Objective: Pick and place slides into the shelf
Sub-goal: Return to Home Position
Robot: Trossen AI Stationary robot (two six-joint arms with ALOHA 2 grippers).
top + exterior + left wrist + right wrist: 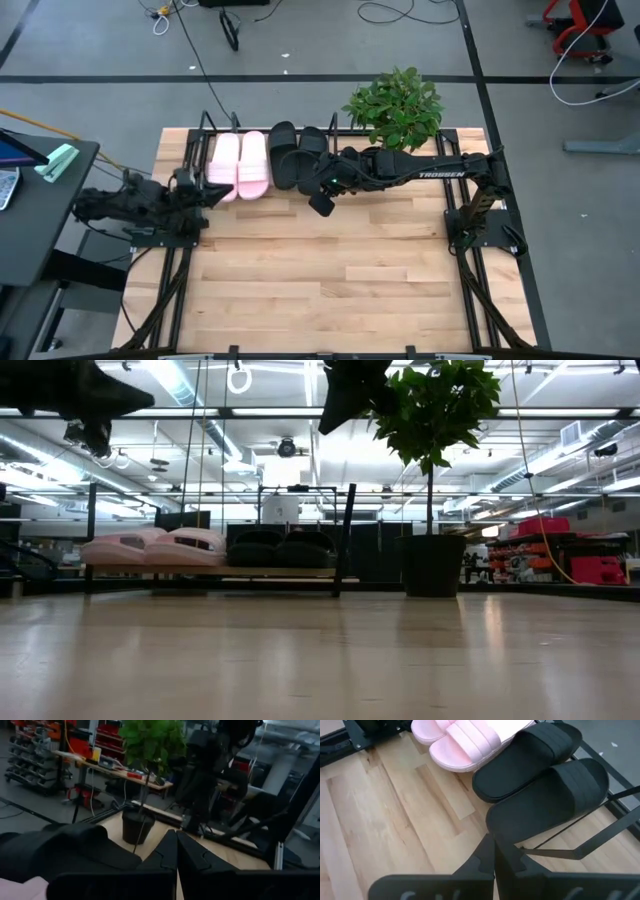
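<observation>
All four slides sit side by side on the black shelf at the table's far edge. From the left they are two pale pink slides, then two black ones. The low view shows them in a row, pink slides and black slides, resting sole-down between the shelf's posts. My right gripper is shut and hovers high, just near of the black pair. My left gripper is shut too, raised near the pink slides' near ends.
A potted plant stands at the far edge, right of the shelf and beside my right arm. A dark side table with a teal object is off the table's left edge. Bare wood covers the middle and near part of the table.
</observation>
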